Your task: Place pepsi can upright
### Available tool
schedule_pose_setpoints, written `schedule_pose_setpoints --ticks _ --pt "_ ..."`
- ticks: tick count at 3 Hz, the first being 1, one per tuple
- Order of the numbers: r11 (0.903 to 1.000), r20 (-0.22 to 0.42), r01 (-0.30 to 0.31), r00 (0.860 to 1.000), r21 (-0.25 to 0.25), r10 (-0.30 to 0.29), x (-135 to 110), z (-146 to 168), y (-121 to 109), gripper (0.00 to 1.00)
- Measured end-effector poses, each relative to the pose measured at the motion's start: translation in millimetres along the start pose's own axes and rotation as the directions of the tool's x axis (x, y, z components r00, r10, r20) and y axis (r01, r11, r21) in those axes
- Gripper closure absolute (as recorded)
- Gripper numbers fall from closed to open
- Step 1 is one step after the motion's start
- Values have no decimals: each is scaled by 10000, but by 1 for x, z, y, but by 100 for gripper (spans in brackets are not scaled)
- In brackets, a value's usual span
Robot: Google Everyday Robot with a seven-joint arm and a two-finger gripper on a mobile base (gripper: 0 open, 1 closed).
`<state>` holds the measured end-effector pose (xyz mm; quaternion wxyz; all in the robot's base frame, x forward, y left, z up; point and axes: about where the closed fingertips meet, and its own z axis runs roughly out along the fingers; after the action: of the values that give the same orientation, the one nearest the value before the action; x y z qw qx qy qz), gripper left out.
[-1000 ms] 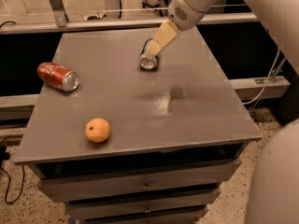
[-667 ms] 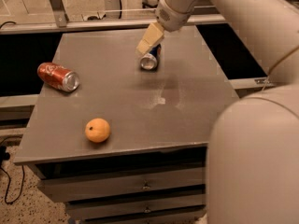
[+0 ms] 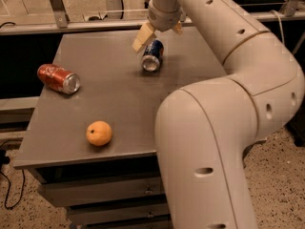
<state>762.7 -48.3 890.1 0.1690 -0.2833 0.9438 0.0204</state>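
Observation:
The pepsi can [image 3: 153, 56], dark blue with a silver end turned toward the camera, lies on its side at the back middle of the grey table [image 3: 114, 104]. My gripper [image 3: 160, 32] hangs just above and behind the can, at its far end. Its two tan fingers are apart: one finger [image 3: 143, 36] stands at the can's left and the other shows at the upper right. The gripper is open and the can rests on the table.
A red can [image 3: 58, 78] lies on its side at the table's left. An orange [image 3: 99, 133] sits near the front edge. My large white arm [image 3: 224, 128] fills the right side. Drawers [image 3: 100, 190] sit under the table; a metal rail runs behind it.
The arm has swung left and now fills the right of the view. The gripper has moved from the can's right side to just over its far end. The can has stayed on its side.

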Motion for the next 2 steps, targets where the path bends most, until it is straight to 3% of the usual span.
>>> schedule_pose_setpoints --ticks 2 --pt "9905 -636 -1210 9901 660 1252 -14 26 -3 0"
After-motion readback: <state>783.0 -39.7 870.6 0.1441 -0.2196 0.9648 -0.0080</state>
